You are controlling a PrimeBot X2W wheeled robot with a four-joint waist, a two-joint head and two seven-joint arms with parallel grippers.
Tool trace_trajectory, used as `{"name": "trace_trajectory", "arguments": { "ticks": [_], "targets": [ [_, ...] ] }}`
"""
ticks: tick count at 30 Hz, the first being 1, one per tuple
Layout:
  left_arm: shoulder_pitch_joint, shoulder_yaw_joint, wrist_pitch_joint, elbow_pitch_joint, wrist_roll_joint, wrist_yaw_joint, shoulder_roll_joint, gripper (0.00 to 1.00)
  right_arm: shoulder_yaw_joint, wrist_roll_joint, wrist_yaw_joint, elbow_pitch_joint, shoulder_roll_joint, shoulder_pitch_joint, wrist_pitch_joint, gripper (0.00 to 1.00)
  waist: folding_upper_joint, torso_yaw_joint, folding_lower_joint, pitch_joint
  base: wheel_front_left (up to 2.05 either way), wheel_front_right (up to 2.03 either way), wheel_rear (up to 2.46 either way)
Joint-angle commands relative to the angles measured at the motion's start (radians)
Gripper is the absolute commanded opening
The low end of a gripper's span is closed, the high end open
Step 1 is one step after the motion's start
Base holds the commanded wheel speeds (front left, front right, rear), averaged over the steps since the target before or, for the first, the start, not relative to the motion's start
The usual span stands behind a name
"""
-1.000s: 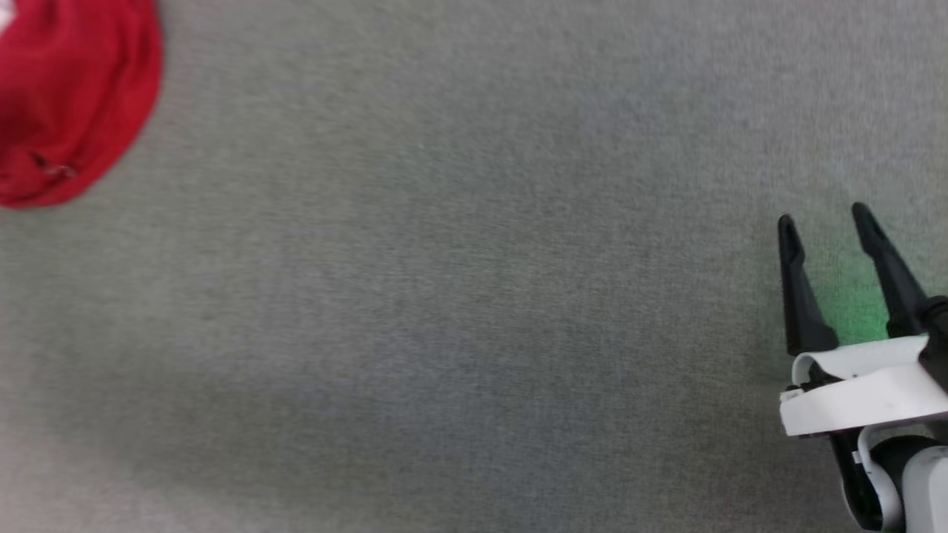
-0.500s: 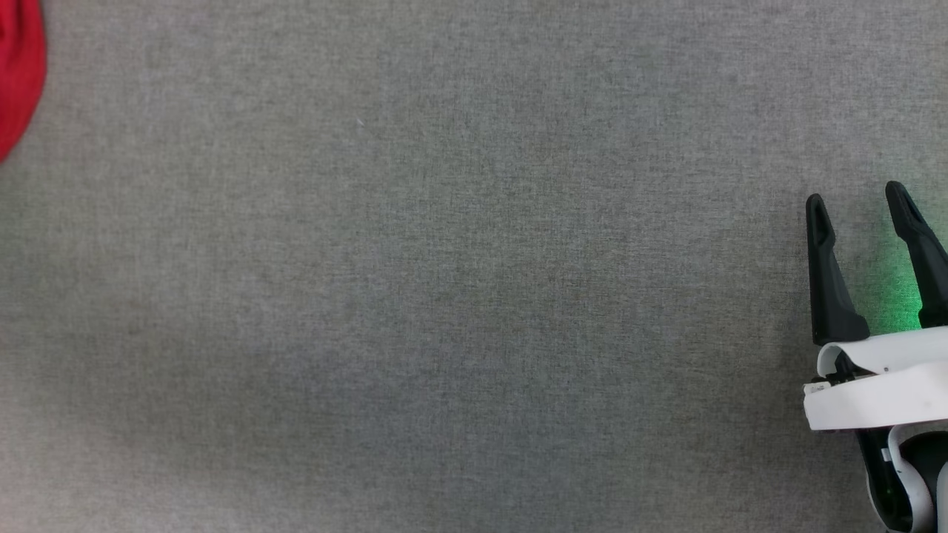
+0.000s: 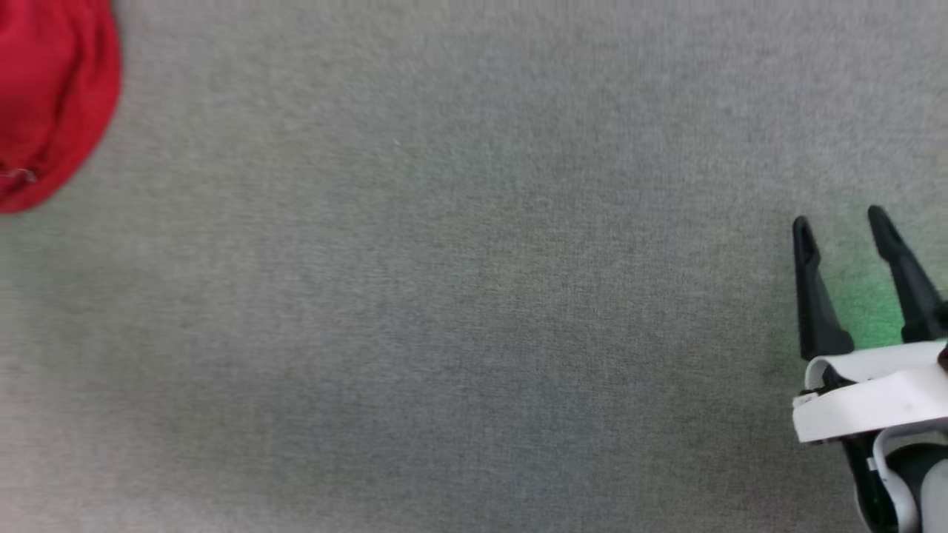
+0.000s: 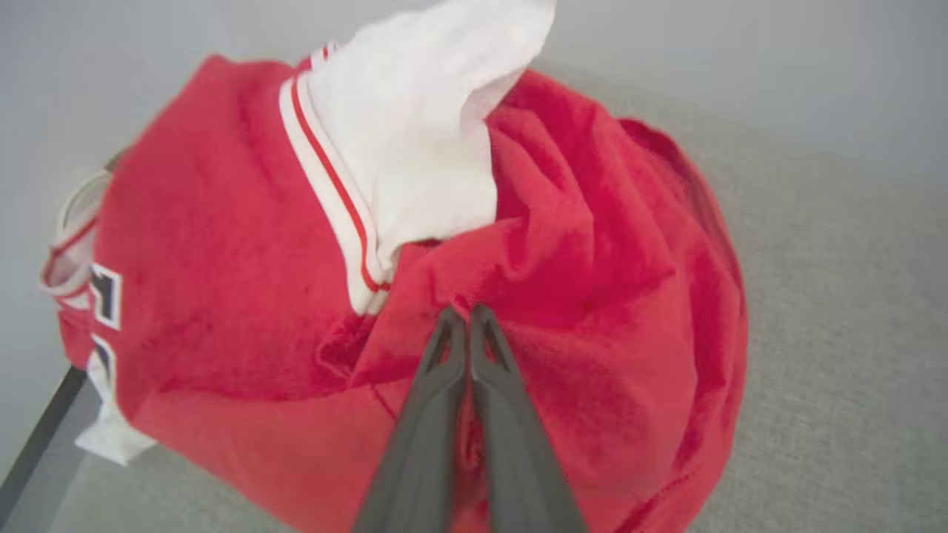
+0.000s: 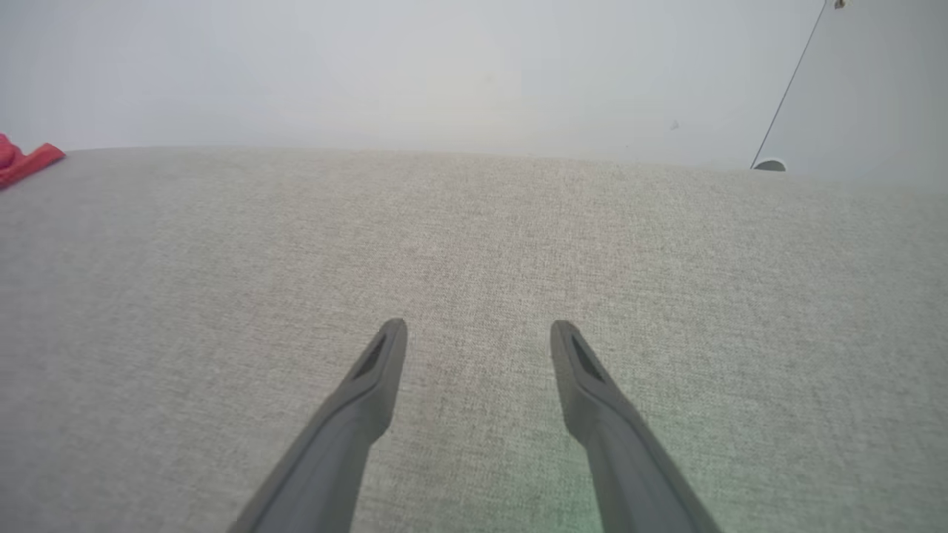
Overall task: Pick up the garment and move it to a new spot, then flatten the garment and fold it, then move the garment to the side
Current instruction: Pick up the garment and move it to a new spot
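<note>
The red jersey-style T-shirt [image 4: 222, 259], soft and fleecy, is bunching into a rounded heap, a white sleeve [image 4: 415, 133] with red-striped trim poking up and black white-edged lettering [image 4: 104, 296] showing at one side. It is sitting at the far left of the grey woven-cloth desk [image 3: 474, 296], seemingly near its dark edge [image 4: 41, 433]. The left gripper [image 4: 468, 312] is pinching a red fold, jaws clenched; the right gripper [image 3: 840, 217] is hovering, jaws released, over open cloth well apart.

The garment [image 4: 592, 281] is soft, matt red cloth with a faintly napped look; its white sleeve [image 4: 415, 133] looks smoother. The counter [image 3: 474, 296] is covered in matt grey woven fabric. At lower right, the right end effector [image 3: 839, 217] has matt dark plastic fingers.
</note>
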Motion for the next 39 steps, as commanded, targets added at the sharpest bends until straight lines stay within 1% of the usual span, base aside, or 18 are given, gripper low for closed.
{"name": "trace_trajectory", "arguments": {
  "ticks": [1, 7, 10, 13, 16, 17, 19, 24, 32, 39],
  "targets": [
    [-0.008, -0.015, -0.028, -0.009, 0.014, -0.007, 0.010, 0.00, 0.006, 0.004, 0.000, 0.013, 0.005, 0.018, -0.008, 1.00, 0.0000, 0.031, 0.0000, -0.089, 0.00, 0.00, 0.00],
    [-0.024, -0.117, -0.139, -0.079, 0.055, -0.007, 0.040, 0.00, 0.030, 0.022, 0.000, 0.063, 0.017, 0.052, -0.033, 1.00, 0.0000, 0.048, 0.0000, -0.221, 0.00, 0.00, 0.00],
    [-0.034, -0.160, -0.171, -0.110, 0.054, -0.007, 0.042, 0.00, 0.037, 0.029, 0.000, 0.086, 0.023, 0.072, -0.046, 1.00, 0.0000, 0.054, 0.0000, -0.285, 0.00, 0.00, 0.00],
    [-0.046, -0.194, -0.181, -0.139, 0.034, -0.007, 0.048, 0.00, 0.038, 0.036, 0.000, 0.107, 0.028, 0.091, -0.059, 1.00, 0.0000, 0.058, 0.0000, -0.348, 0.00, 0.00, 0.00],
    [-0.060, -0.234, -0.174, -0.178, 0.013, -0.007, 0.057, 0.00, 0.030, 0.043, 0.000, 0.122, 0.031, 0.110, -0.068, 1.00, 0.0000, 0.061, 0.0000, -0.403, 0.00, 0.00, 0.00],
    [-0.060, -0.234, -0.174, -0.178, 0.013, -0.007, 0.057, 0.00, 0.030, 0.043, 0.000, 0.122, 0.031, 0.110, -0.068, 1.00, 0.0000, 0.061, 0.0000, -0.403, 0.00, 0.00, 0.00],
    [-0.073, -0.271, -0.162, -0.225, -0.015, -0.007, 0.057, 0.00, 0.020, 0.046, 0.000, 0.134, 0.033, 0.126, -0.076, 1.00, 0.0000, 0.065, 0.0000, -0.450, 0.00, 0.00, 0.00],
    [-0.090, -0.312, -0.143, -0.297, -0.063, -0.007, 0.062, 0.00, 0.006, 0.059, 0.000, 0.143, 0.035, 0.147, -0.085, 1.00, 0.0000, 0.072, 0.0000, -0.493, 0.00, 0.00, 0.00],
    [-0.090, -0.363, -0.087, -0.444, -0.149, -0.007, 0.064, 0.00, -0.034, 0.080, 0.000, 0.143, 0.035, 0.165, -0.105, 1.00, 0.0000, 0.067, 0.0000, -0.525, 0.00, 0.00, 0.00],
    [-0.050, -0.391, -0.026, -0.583, -0.197, -0.003, 0.044, 0.00, -0.100, 0.081, 0.000, 0.149, 0.035, 0.176, -0.114, 1.00, 0.0000, 0.026, 0.0000, -0.534, 0.00, 0.00, 0.00]
  ]
}}
